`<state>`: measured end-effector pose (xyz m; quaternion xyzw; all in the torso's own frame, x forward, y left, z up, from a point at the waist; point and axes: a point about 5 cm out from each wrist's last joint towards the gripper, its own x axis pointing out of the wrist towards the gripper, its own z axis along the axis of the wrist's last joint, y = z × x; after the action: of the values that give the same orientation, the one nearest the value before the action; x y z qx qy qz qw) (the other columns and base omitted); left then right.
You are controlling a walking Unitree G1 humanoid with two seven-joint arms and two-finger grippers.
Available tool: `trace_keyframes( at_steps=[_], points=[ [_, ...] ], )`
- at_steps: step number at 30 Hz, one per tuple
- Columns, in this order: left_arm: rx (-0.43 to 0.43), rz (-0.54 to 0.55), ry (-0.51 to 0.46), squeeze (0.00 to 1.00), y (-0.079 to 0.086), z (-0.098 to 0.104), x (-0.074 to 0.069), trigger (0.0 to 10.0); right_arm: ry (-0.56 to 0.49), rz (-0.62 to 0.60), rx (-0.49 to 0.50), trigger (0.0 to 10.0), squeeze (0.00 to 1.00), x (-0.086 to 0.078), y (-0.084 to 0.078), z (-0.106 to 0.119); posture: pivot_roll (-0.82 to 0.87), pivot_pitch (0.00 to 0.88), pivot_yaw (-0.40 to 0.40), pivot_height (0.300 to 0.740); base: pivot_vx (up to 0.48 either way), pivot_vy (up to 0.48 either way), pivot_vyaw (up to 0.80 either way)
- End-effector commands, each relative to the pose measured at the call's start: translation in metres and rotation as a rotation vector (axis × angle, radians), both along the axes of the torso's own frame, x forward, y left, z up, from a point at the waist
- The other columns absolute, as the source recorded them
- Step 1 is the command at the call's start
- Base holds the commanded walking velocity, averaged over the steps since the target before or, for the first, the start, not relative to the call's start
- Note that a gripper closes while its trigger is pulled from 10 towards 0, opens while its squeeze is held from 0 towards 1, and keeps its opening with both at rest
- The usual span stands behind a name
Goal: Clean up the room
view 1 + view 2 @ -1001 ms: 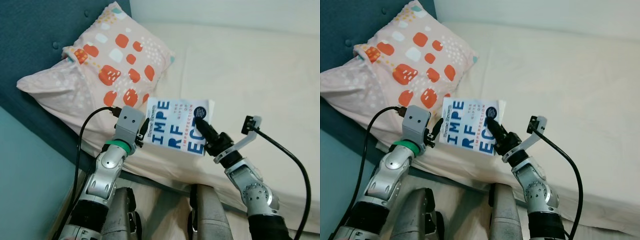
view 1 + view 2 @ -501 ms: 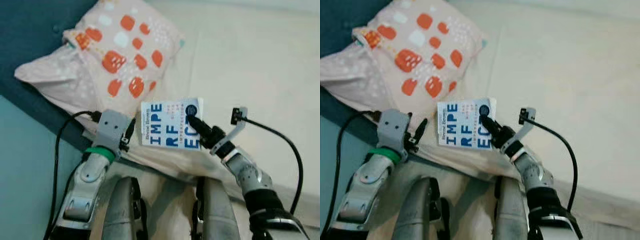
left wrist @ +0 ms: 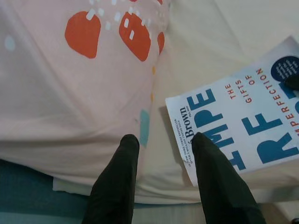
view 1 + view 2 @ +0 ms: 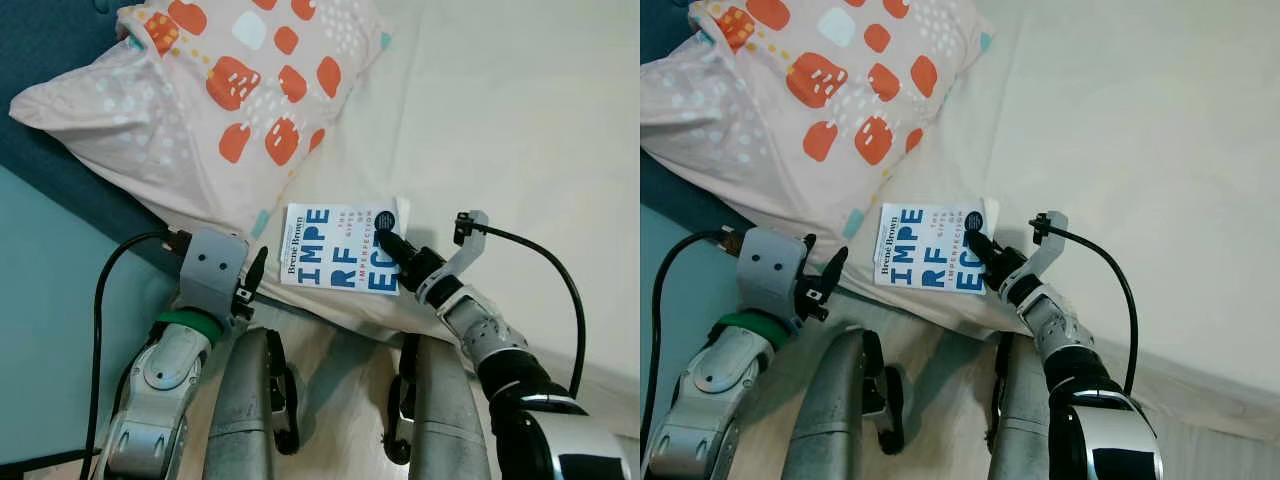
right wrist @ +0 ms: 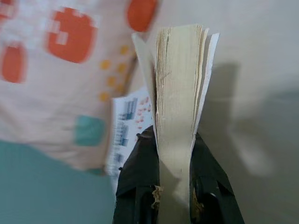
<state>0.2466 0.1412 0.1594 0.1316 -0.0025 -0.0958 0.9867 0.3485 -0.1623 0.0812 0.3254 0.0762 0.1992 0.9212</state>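
**Paperback pinched at the mattress edge**

Teal padded headboard (image 4: 40,60) runs along the head-camera frame from 9 to 11 o'clock; paler teal wall (image 4: 50,340) below it, toward 8.

Pale pink fabric pillow with orange and white blotches (image 4: 200,100) lies at 11 o'clock on the cream mattress sheet (image 4: 520,130), one corner hanging toward the bed edge.

Left gripper (image 4: 252,283) at about 8 o'clock, on its silver arm with a green wrist band. Fingers parted, nothing between them. In the left wrist view the two black fingers (image 3: 117,177) stand apart over the pillow's lower edge and the sheet; one fingertip lies at the top-edge side of the book cover, contact not certain.

White paperback book with large blue cover lettering (image 4: 340,262) sits near frame centre, just under the pillow corner, at the near edge of the mattress. Cover faces up; top edge toward the left gripper. Whether it rests flat on the sheet or is lifted clear cannot be told.

Right gripper (image 4: 392,245) at about 3 o'clock from centre, clamped on the book's right edge, over the dark round badge on the cover. Right wrist view confirms: yellowed page block (image 5: 177,93) seen edge-on, squeezed between the two black fingers (image 5: 138,186).

Black cable (image 4: 555,280) loops from the right wrist toward 4 o'clock.

Robot's grey legs (image 4: 245,420) at 6 o'clock, against the bed side.
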Motion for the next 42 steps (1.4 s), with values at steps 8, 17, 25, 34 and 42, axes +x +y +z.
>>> trace_keyframes(
  at_steps=[8, 17, 25, 34, 42],
  points=[
    [0.017, 0.006, 0.050, 0.00, -0.001, -0.003, -0.005, 10.0, 0.020, -0.235, -0.080, 10.0, 0.00, 0.003, -0.021, -0.004, 0.21, 0.326, 0.147, 0.605, 0.000, 0.000, 0.00],
    [0.027, 0.006, 0.059, 0.00, 0.001, -0.002, -0.005, 10.0, 0.034, -0.242, -0.074, 10.0, 0.00, 0.005, -0.023, -0.002, 0.21, 0.323, 0.148, 0.605, 0.000, 0.000, 0.00],
    [0.030, 0.014, 0.068, 0.00, 0.000, -0.003, -0.006, 10.0, 0.044, -0.250, -0.094, 10.0, 1.00, 0.009, -0.029, 0.002, 0.20, 0.321, 0.143, 0.605, 0.000, 0.000, 0.00],
    [0.028, 0.012, 0.071, 0.00, -0.003, -0.007, 0.000, 10.0, -0.010, -0.277, -0.069, 10.0, 0.48, 0.012, -0.039, 0.014, 0.17, 0.293, 0.133, 0.605, 0.000, 0.000, 0.00],
    [0.012, 0.000, 0.054, 0.00, -0.010, -0.010, 0.011, 10.0, -0.132, -0.304, -0.020, 10.0, 0.00, 0.012, -0.050, 0.028, 0.12, 0.236, 0.108, 0.605, 0.000, 0.000, 0.00]
  ],
)
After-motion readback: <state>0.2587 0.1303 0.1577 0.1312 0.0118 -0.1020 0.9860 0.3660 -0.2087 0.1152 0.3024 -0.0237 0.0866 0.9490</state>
